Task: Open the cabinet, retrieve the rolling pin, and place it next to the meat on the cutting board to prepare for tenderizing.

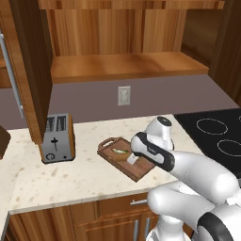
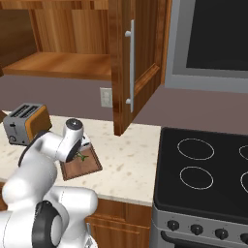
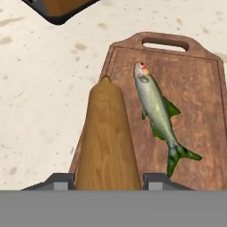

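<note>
We pinch the pin (image 3: 107,137) in our gripper (image 3: 107,181) at lower centre, left of the fish (image 3: 157,113) (on the board (image 3: 195,88)).

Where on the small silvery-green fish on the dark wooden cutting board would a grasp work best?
Probably across the thick mid-body of the silvery-green fish, coming straight down from above, fingers closing on its two long sides. It lies flat on the dark wooden cutting board; head and tail taper too thin.
</note>
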Robot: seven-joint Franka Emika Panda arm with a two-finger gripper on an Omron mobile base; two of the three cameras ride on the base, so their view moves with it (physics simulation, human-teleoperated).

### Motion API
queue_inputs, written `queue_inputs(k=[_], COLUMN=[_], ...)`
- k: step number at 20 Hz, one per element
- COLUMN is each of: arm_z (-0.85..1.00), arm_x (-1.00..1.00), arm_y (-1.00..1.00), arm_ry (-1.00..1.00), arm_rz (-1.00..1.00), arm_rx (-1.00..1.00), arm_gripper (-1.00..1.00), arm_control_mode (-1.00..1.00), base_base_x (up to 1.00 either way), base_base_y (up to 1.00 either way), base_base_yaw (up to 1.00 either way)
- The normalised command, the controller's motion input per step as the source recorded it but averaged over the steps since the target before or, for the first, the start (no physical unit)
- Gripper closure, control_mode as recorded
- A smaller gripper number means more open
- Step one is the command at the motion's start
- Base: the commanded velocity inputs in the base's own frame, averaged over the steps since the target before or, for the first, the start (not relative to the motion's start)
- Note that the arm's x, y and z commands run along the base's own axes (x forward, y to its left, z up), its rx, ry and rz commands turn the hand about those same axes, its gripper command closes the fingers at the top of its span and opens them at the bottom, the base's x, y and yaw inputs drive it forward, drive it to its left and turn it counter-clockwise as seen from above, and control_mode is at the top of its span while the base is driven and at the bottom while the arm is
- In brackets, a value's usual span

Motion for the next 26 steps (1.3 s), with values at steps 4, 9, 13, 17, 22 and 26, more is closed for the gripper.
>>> queue_inputs(k=[4,9,13,17,22,26], arm_z=[-0.28,-0.27,-0.24,-0.27,-0.17,-0.05], arm_x=[0.15,0.04,0.0,0.0,0.0,0.0], arm_y=[0.0,0.0,0.0,0.06,0.07,0.0], arm_ry=[0.0,0.0,-0.01,0.0,0.0,0.0], arm_rz=[-0.06,-0.04,0.0,0.0,0.0,0.0], arm_rx=[0.0,0.0,0.01,0.0,0.01,0.02], arm_gripper=[1.0,1.0,1.0,1.0,-1.0,-1.0], arm_control_mode=[-1.0,-1.0,-1.0,-1.0,-1.0,-1.0], base_base_x=[0.0,0.0,0.0,0.0,0.0,0.0], base_base_y=[0.0,0.0,0.0,0.0,0.0,0.0], base_base_yaw=[0.0,0.0,0.0,0.0,0.0,0.0])
